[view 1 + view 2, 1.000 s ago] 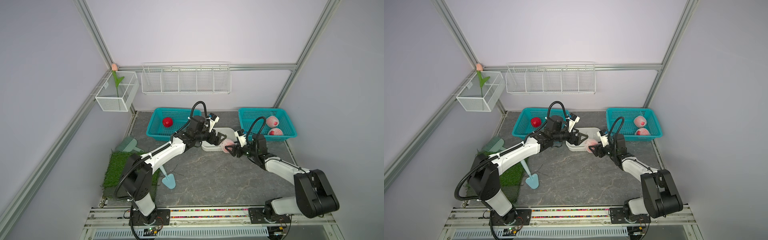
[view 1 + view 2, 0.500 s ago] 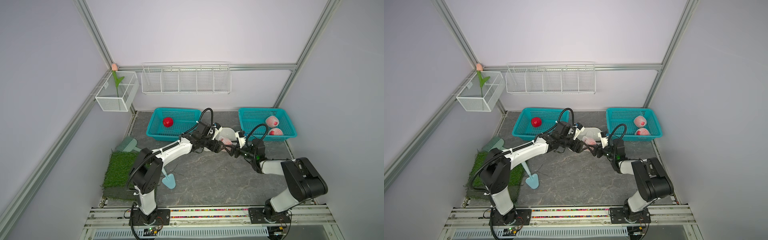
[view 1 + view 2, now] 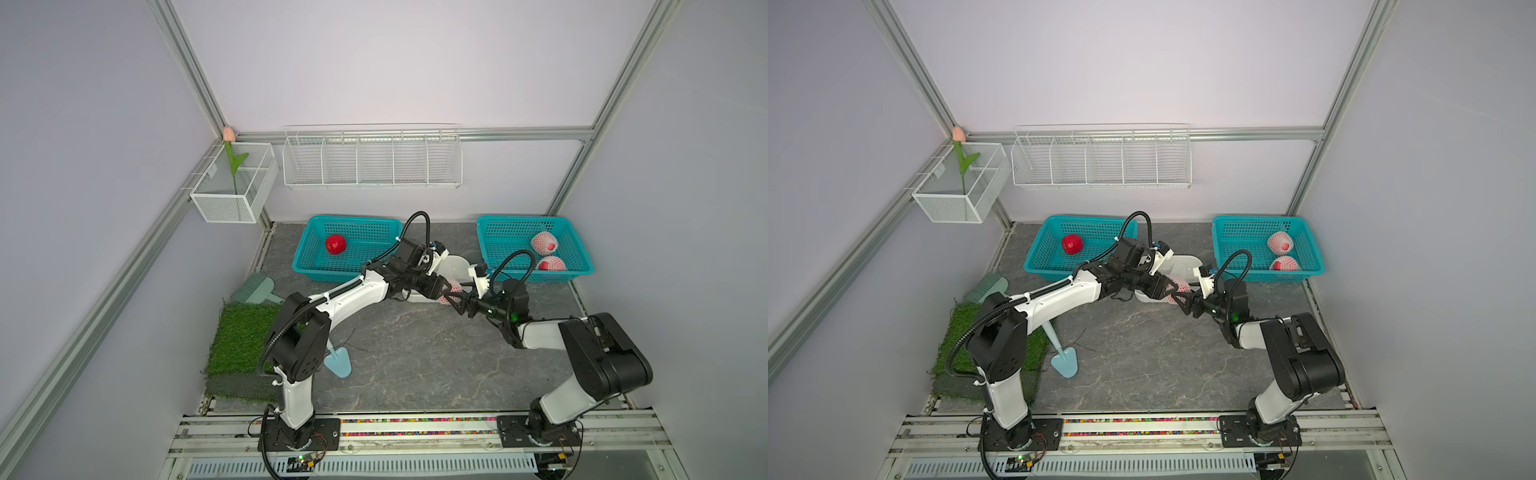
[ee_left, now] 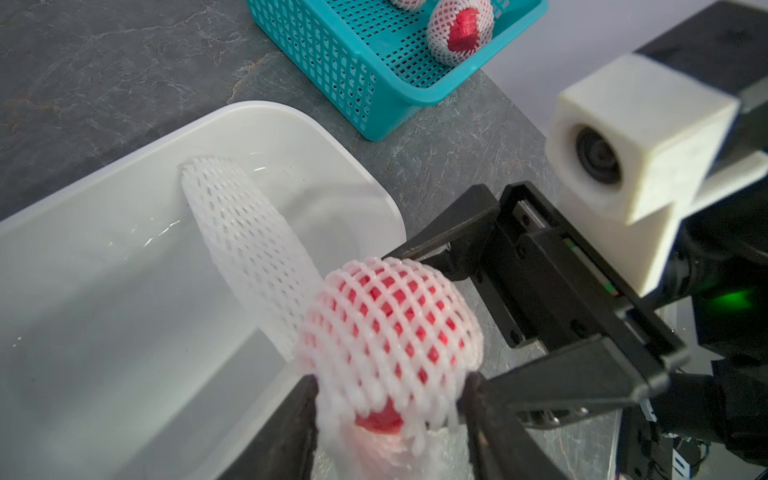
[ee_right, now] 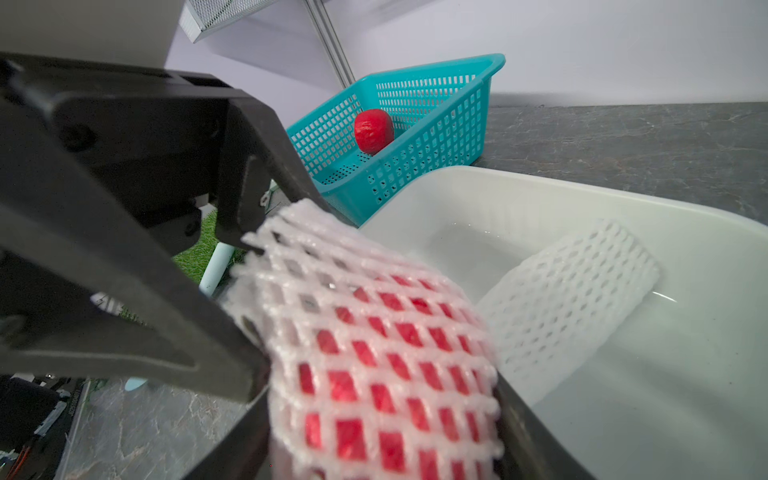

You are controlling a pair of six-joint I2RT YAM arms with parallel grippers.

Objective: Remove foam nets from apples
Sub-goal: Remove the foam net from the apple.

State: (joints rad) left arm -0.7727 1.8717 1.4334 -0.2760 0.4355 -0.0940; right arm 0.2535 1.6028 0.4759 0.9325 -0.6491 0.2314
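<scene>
now right hand (image 4: 432,320) clamps the netted apple (image 4: 384,309); left hand (image 5: 282,286) pinches its foam net (image 5: 316,266).

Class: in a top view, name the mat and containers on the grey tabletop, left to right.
Green artificial-grass mat → turquoise plastic basket holding a bare red apple → white plastic tub → second turquoise plastic basket holding two foam-netted apples.

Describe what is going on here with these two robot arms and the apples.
The right gripper holds a netted apple in its jaws, by the edge of the white tub. The left gripper has its jaws on either side of the net's loose end, apparently to pull it off. One empty net lies in the tub. A bare apple sits in one teal basket; two more netted apples wait in the other teal basket.
</scene>
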